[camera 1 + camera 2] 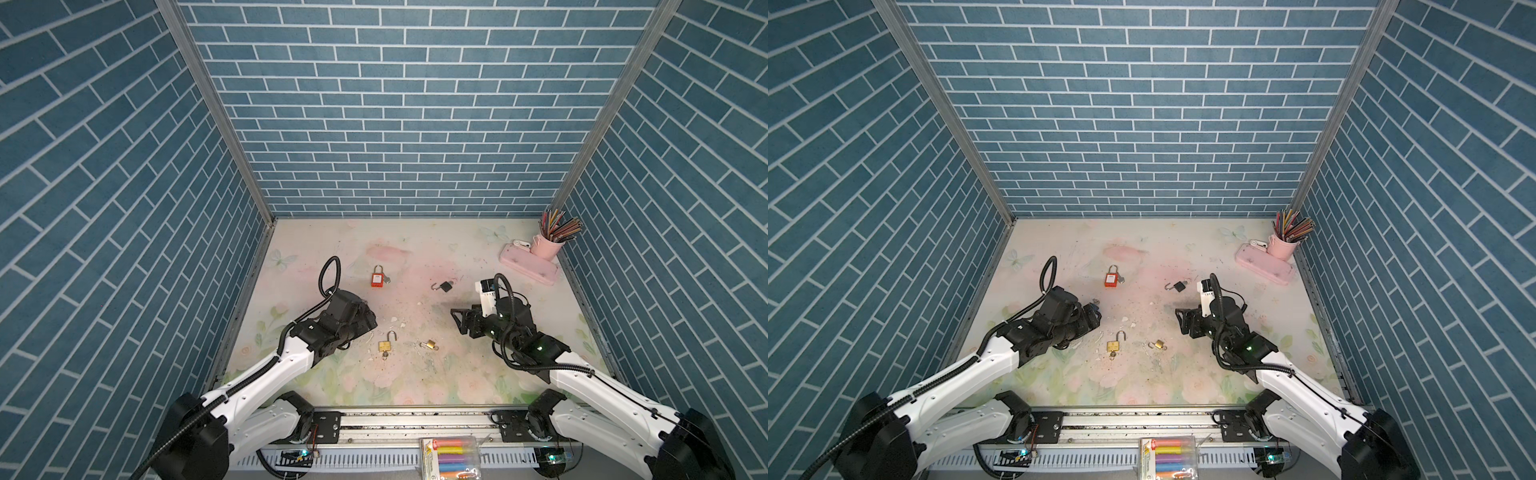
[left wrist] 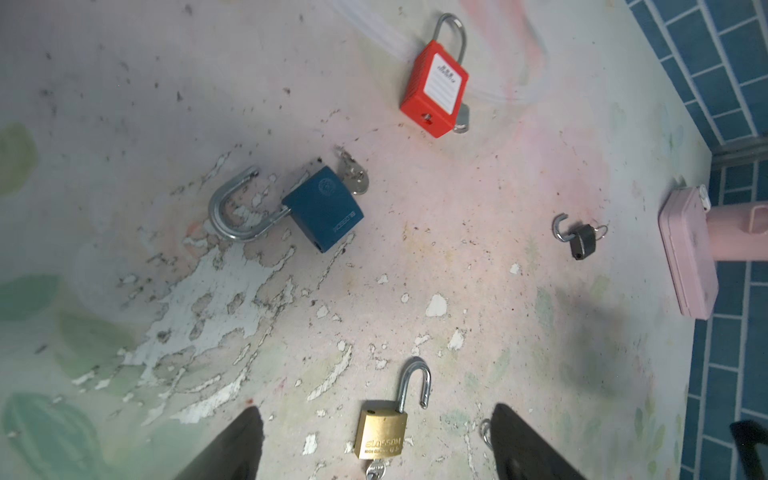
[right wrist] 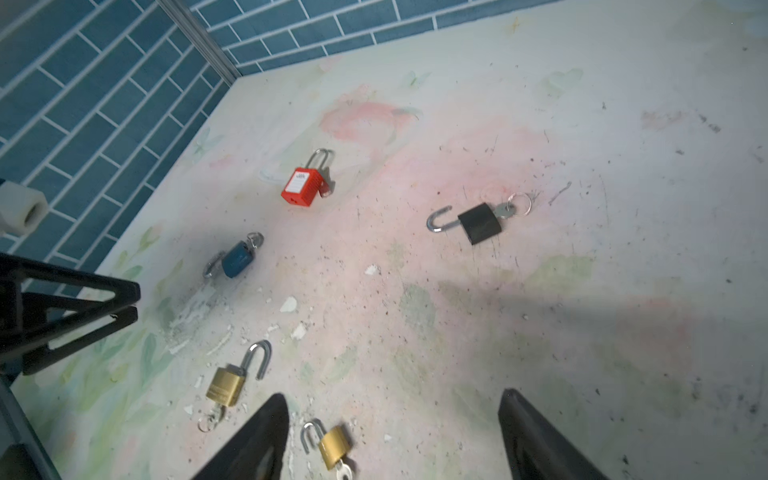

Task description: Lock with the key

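Booth with blue brick-pattern walls (image 1: 374,124) and a worn, pastel floral surface (image 1: 478,374) carrying five padlocks. The left fingers (image 2: 237,449) are spread wide and hold nothing; the right fingers (image 3: 536,440) are also apart and empty. A large brass padlock (image 1: 385,345) lies flat just ahead of the left fingers, framed between them in the left wrist view; its open shackle points away from the robot and its key (image 2: 376,471) back toward it, so its long axis runs near to far. A small brass padlock (image 1: 431,344) lies just beside it, nearer the right fingers, long axis running across, open shackle toward the large one. Locking likely calls for pressing a shackle home, then turning the key. A red padlock (image 1: 377,280), a blue padlock (image 2: 322,214) and a black padlock (image 1: 446,286) lie farther back
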Robot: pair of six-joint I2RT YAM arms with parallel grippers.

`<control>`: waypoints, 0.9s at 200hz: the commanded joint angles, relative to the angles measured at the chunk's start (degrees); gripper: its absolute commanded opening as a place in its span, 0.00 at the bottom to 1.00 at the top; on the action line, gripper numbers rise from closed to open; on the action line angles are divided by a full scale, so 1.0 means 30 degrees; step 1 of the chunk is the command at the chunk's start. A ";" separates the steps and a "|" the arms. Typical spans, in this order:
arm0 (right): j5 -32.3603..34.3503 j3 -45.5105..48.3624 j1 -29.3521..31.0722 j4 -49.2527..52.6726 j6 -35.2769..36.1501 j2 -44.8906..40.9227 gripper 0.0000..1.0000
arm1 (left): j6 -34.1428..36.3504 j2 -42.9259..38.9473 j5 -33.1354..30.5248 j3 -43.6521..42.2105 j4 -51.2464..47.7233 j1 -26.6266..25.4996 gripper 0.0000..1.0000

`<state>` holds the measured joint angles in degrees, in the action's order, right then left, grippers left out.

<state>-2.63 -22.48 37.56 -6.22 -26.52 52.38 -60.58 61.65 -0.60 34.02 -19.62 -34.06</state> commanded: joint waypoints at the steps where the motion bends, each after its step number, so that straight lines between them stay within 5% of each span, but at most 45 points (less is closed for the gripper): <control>1: -0.0504 0.0923 0.0303 -0.4706 0.0876 0.0814 0.82 | -0.2801 0.0835 -0.0024 -0.0199 0.1892 -0.0182 0.87; 84: -0.0675 -0.1591 0.3079 -0.5314 0.2404 0.5706 0.81 | -0.0957 0.5023 -0.0573 0.2190 0.1880 0.0527 0.87; 180: -0.0510 -0.2745 0.3256 -0.4449 0.2806 0.6272 0.80 | 0.1412 0.8213 0.0155 0.2228 0.3388 0.3148 0.87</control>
<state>-4.47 -28.67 46.98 -20.27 -20.47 70.87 -59.53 84.03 0.03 39.88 -11.05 -26.94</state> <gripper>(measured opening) 0.803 0.868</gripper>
